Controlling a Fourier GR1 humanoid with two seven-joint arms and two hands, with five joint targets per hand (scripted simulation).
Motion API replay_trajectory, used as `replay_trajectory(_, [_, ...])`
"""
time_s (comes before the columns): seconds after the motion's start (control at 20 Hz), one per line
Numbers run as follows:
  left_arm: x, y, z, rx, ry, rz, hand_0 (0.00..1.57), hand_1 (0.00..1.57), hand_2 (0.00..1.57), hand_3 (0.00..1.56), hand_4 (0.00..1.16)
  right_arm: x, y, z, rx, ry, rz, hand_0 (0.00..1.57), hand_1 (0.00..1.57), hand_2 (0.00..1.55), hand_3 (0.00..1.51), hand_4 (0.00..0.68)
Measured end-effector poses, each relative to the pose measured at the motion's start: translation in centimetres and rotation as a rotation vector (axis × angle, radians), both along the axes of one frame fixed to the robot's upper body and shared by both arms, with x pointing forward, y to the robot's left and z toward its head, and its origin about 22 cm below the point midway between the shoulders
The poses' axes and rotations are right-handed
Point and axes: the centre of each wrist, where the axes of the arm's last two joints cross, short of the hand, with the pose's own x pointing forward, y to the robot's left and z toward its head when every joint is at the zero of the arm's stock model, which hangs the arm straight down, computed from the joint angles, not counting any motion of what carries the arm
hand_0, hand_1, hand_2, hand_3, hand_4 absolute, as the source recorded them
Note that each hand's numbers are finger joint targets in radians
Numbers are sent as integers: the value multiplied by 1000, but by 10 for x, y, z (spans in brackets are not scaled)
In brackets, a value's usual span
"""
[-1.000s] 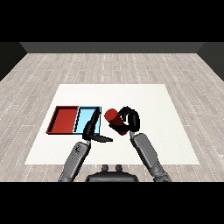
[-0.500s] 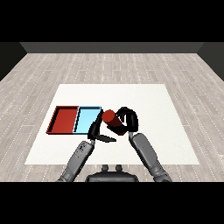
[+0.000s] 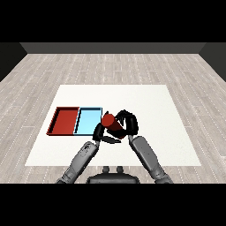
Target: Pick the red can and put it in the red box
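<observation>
The red can (image 3: 110, 123) hangs tilted above the table, just right of the light blue tray (image 3: 87, 120). My right hand (image 3: 126, 124) is shut on it, fingers curled round its right side. The red tray (image 3: 65, 120) lies at the far left, beside the blue one, with nothing in it. My left hand (image 3: 101, 132) hovers at the blue tray's near right corner, just below the can, its fingers relaxed and holding nothing.
The two trays sit side by side on the left half of the white table (image 3: 150, 110). Grey wooden floor surrounds the table.
My right hand has carried the red can leftward, toward the blue tray's right edge. The left hand has shifted slightly under the can.
</observation>
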Motion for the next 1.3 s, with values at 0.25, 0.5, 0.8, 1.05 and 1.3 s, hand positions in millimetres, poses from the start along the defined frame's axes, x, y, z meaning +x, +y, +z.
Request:
replay_trajectory(0.25, [3,-3,-2,-15,7,-11,0,0,0,0,0,-5,14,-2,17,-5,20,1469,1469,1432,1399,644])
replay_trajectory(0.5, [3,-8,-5,-27,11,-32,0,0,0,0,0,-4,20,8,53,7,43,1514,1514,1454,1419,657])
replay_trajectory(0.8, [7,-10,-12,-40,27,-52,0,0,0,0,0,-7,27,8,65,13,60,1522,1522,1453,1406,648])
replay_trajectory(1.05, [3,-19,-4,-46,31,-68,0,0,0,0,0,-3,32,0,56,11,65,1501,1501,1456,1401,638])
replay_trajectory(1.3, [3,-14,-10,-60,57,42,1571,1571,1571,1521,1129,-6,36,5,37,3,58,1530,1530,1459,1393,652])
